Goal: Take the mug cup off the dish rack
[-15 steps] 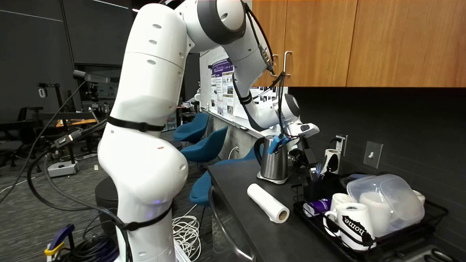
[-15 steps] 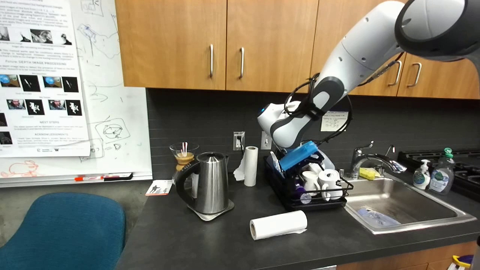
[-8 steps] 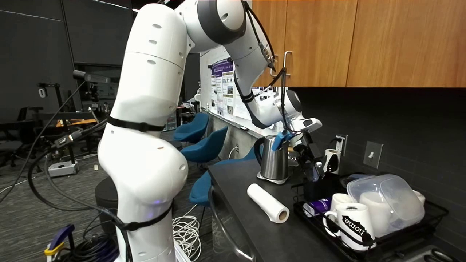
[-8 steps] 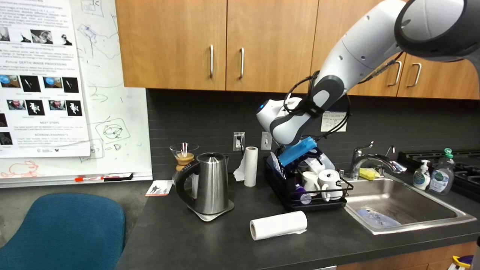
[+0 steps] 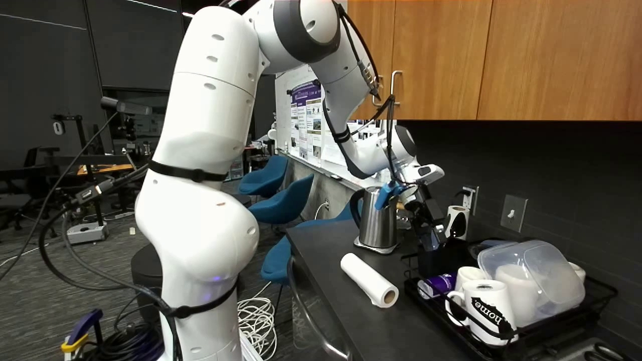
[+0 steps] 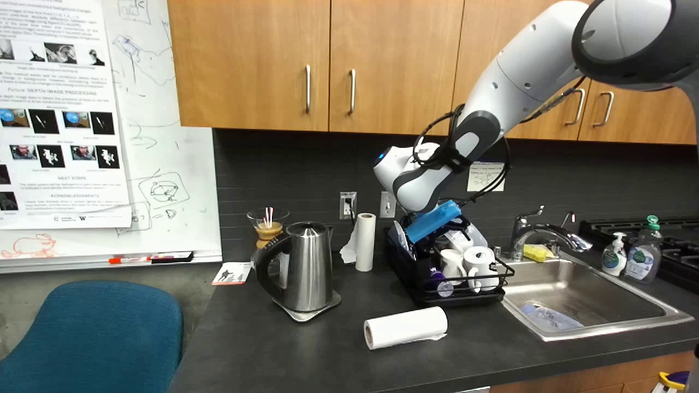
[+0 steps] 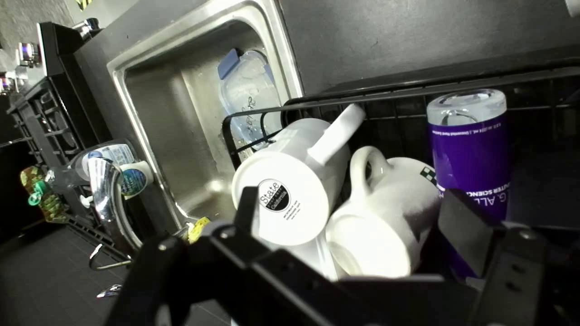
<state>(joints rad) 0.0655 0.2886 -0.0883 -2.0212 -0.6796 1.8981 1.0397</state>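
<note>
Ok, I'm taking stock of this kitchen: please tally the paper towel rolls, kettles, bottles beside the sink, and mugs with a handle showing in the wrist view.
Paper towel rolls: 2
Kettle: 1
Bottles beside the sink: 2
Mugs, wrist view: 2
Total: 7

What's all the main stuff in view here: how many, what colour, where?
Dish rack: 1, black, on the counter
Black-printed mug: 1, white, in the rack
Other mug: 1, white, beside it
Container: 1, purple, in the rack
Plastic tub: 1, clear, in the rack
Paper rolls: 2, white, on the counter
Kettle: 1, silver, on the counter
Sink: 1, silver, beside the rack
Sponge: 1, yellow, behind the sink
Soap bottles: 2, white and clear, by the sink
Chairs: several, blue, near the counter
Cupboards: several, brown, above the counter
Robot arm: 1, white, over the counter
Hand: 1, black, open over the rack
</note>
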